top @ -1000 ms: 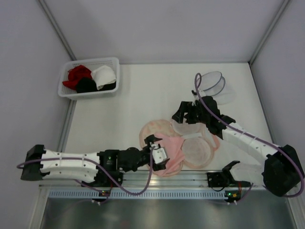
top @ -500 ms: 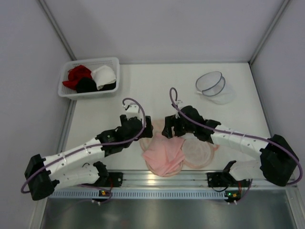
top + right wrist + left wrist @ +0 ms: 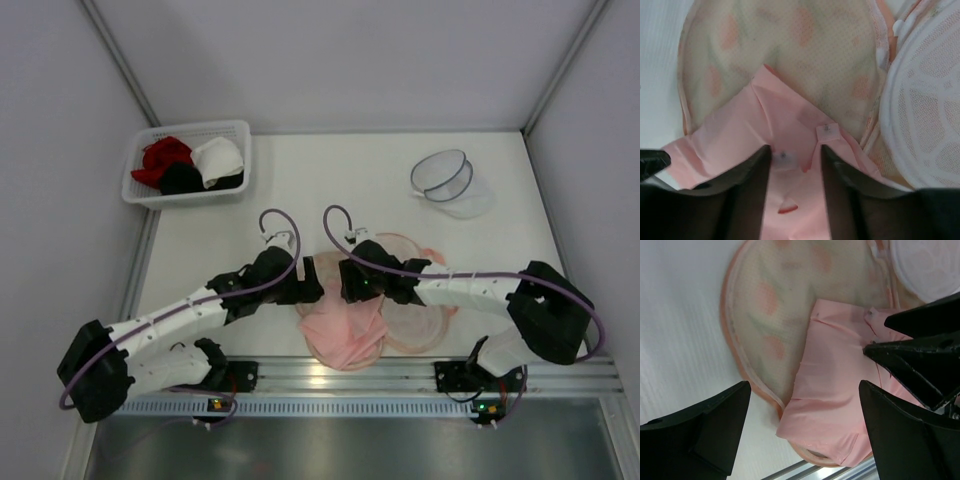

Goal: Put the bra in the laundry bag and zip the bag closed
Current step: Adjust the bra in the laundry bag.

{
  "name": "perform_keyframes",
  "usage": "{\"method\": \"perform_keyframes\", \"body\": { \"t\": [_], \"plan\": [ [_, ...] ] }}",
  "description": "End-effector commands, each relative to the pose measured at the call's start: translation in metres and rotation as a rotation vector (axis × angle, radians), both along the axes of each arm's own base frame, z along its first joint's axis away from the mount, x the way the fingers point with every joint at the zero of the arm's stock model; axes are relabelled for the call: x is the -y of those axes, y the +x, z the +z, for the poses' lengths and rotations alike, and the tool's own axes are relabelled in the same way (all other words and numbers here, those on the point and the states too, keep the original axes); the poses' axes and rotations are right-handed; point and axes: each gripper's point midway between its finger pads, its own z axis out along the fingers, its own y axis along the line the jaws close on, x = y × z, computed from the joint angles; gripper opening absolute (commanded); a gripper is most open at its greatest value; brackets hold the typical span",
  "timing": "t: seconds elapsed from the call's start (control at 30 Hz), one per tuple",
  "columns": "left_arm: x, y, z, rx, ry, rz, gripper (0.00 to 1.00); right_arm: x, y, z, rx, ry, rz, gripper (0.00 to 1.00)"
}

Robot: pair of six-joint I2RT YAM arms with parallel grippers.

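Note:
The pale pink bra (image 3: 345,335) lies crumpled over the near part of the open peach floral laundry bag (image 3: 415,320), near the table's front edge. My left gripper (image 3: 312,290) is wide open and empty, hovering over the bag's left rim; its wrist view shows the bra (image 3: 830,405) and the bag's mesh (image 3: 770,300) between its fingers. My right gripper (image 3: 345,285) is at the bra's far edge. In its wrist view the jaws (image 3: 796,152) stand partly open, straddling a fold of the bra (image 3: 730,135) with hook tabs, over the bag (image 3: 805,50).
A white basket (image 3: 190,165) with red, black and white garments stands at the back left. A clear round mesh bag (image 3: 445,180) lies at the back right. The bag's white mesh half (image 3: 925,110) lies to the right. A metal rail (image 3: 350,375) runs along the front edge.
The left gripper stayed open and moved down to the bag's left rim. The right gripper moved left and nearer, onto the bra's far edge.

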Motion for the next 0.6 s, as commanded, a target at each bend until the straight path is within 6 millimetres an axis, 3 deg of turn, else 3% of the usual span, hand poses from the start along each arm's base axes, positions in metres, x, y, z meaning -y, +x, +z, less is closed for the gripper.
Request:
{"method": "perform_keyframes", "body": {
  "t": [0.0, 0.07, 0.1, 0.17, 0.4, 0.57],
  "plan": [
    [0.017, -0.012, -0.003, -0.035, -0.075, -0.103, 0.95, -0.014, 0.011, 0.017, 0.05, 0.057, -0.053, 0.4],
    [0.02, -0.017, -0.006, -0.046, -0.085, -0.133, 0.95, -0.014, 0.011, 0.016, 0.052, 0.066, -0.057, 0.29],
    [0.021, -0.017, -0.007, -0.048, -0.083, -0.145, 0.95, -0.015, 0.012, 0.016, 0.055, 0.072, -0.065, 0.14],
    [0.025, -0.02, -0.009, -0.062, -0.086, -0.176, 0.94, -0.014, 0.015, 0.019, 0.067, 0.073, -0.079, 0.0],
    [0.041, -0.012, -0.013, -0.08, -0.073, -0.226, 0.95, -0.002, 0.013, 0.056, 0.144, 0.172, -0.146, 0.0],
    [0.06, -0.003, -0.008, -0.067, -0.116, -0.258, 0.93, 0.022, 0.007, 0.075, 0.202, 0.225, -0.222, 0.0]
  ]
}}
